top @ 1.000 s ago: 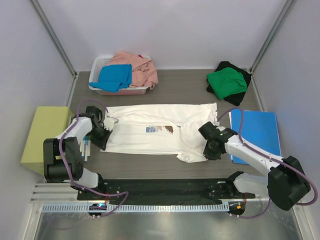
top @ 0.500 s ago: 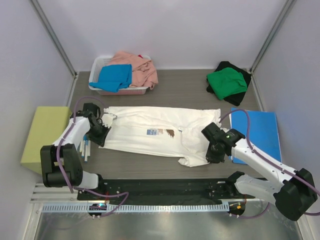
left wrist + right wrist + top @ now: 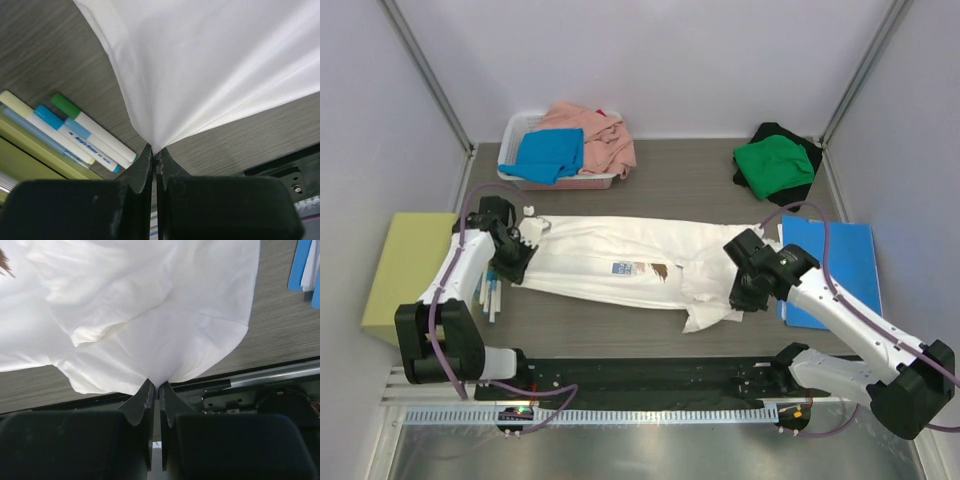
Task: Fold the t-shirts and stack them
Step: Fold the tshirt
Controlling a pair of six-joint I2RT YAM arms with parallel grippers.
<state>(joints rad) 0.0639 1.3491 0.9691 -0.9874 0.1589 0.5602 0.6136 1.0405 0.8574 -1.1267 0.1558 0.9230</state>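
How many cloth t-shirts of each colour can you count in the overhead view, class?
White cloth t-shirt: 1
Green cloth t-shirt: 1
Black cloth t-shirt: 1
Bright blue cloth t-shirt: 1
Salmon pink cloth t-shirt: 1
Total: 5

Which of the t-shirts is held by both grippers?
The white t-shirt, stretched between left gripper and right gripper; the green t-shirt and those in the basket lie untouched.

Overhead view looks down on the table (image 3: 680,185); 2 close wrist views share the white t-shirt (image 3: 600,250).
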